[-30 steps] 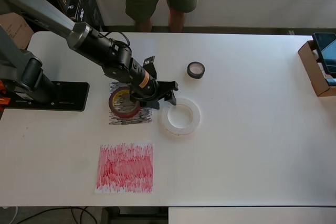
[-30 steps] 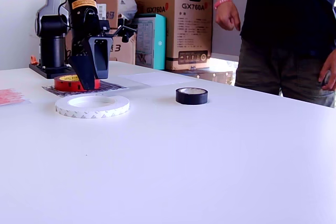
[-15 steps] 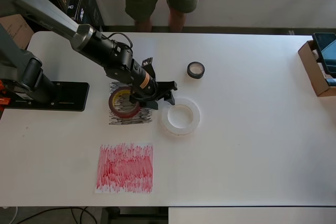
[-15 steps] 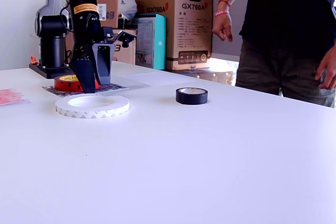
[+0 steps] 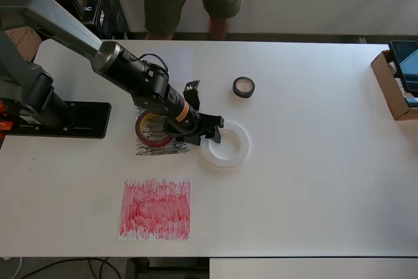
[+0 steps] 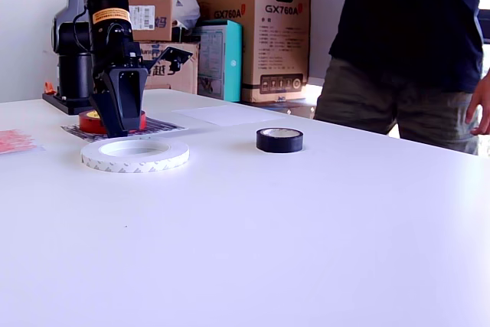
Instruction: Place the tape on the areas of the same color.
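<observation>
Nearest lies the red sheet [image 5: 156, 208]. Beyond it sits the white ring [image 5: 225, 144] — the gripper [image 5: 202, 131] hangs at its rim, jaws spread, empty. Beside the ring, the dark-red roll [image 5: 151, 129] rests on the black sheet [image 5: 160, 144]; farther off, the black roll [image 5: 243, 87].

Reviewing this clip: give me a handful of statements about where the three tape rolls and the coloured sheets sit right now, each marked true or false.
1. The dark-red roll lies on the black-scribbled sheet. True.
2. The small black roll sits on the red-scribbled sheet. False: it lies on the bare table, and that sheet has nothing on it.
3. The white ring lies flat on the table. True.
4. The end effector hangs over the black roll. False: it is between the dark-red roll and the white ring.
5. The white ring is stacked on the dark-red roll. False: they lie side by side.
</observation>
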